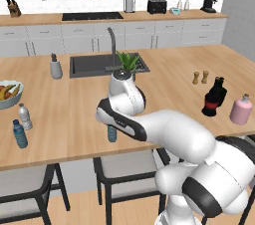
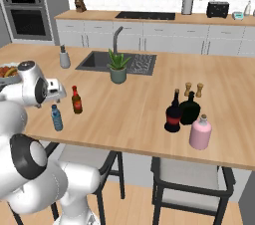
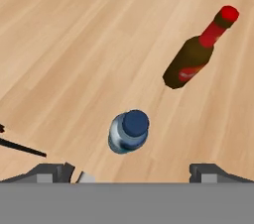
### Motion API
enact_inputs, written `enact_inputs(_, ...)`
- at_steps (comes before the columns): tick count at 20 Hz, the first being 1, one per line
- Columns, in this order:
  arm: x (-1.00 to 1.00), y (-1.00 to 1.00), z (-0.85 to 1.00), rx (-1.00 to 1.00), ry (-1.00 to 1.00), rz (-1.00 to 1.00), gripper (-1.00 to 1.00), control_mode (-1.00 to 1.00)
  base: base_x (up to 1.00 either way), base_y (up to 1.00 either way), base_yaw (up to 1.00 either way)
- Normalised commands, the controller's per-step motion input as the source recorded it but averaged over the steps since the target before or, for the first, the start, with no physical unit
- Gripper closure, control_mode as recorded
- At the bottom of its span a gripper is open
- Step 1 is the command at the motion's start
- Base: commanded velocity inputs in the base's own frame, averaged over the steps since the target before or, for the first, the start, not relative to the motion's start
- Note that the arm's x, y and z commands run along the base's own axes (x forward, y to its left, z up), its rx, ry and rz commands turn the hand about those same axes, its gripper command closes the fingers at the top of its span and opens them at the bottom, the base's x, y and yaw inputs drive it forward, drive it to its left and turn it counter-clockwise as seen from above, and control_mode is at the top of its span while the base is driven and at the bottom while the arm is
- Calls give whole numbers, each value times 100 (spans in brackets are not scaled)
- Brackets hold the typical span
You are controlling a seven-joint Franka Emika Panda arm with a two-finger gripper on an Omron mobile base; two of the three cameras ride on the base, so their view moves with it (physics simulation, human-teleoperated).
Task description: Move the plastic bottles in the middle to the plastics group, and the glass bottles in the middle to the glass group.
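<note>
Two bottles left in the middle of the wooden island counter (image 2: pixel 134 104): small blue water bottle (image 2: pixel 57 118), upright near the front edge, and slim brown bottle with a red cap (image 2: pixel 76 100), upright just beside it and a little farther from the edge, apart from it. Seen from the hand view, blue bottle (image 3: pixel 128 131) from almost straight above, cap toward the camera, brown bottle (image 3: pixel 197 49) up and to the right of it. Gripper (image 3: pixel 131 171) hanging above the blue bottle, fingers spread wide with the two tips (image 3: pixel 52 171) at either side of the view's bottom edge, nothing between them, no contact with the bottle. In the left base view, blue bottle (image 1: pixel 112 134) partly hidden behind the arm's dark wrist. Tall black bottle with a red label (image 2: pixel 174 112) standing at the counter's right side, touching or just in front of the squat round-bellied black bottle (image 2: pixel 191 108), stout pink bottle (image 2: pixel 200 132) just beside them toward the front edge; wooden shakers (image 2: pixel 193 89) close behind. At the left end, in the left base view, pale white-capped water bottle (image 1: pixel 25 117) and translucent blue bottle (image 1: pixel 20 134) upright and near each other, below a fruit bowl (image 1: pixel 10 94). Grey soap dispenser (image 1: pixel 56 66) beside the sink (image 1: pixel 94 65), potted plant (image 2: pixel 118 66) at the sink's front right corner.
</note>
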Motion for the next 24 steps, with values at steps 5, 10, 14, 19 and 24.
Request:
enact_inputs(5, 16, 10, -36, 0, 5, 0, -100, -100, 0, 0, 0)
enact_inputs(10, 0, -3, -15, 0, 3, -1, -100, -100, 0, 0, 0)
enact_inputs(14, 0, -18, -17, 3, 1, -3, -100, -100, 0, 0, 0)
enact_inputs(19, 0, -2, -20, 4, 0, -4, -100, -100, 0, 0, 0)
enact_inputs(24, 3, 0, -28, 2, 0, 0, -100, -100, 0, 0, 0)
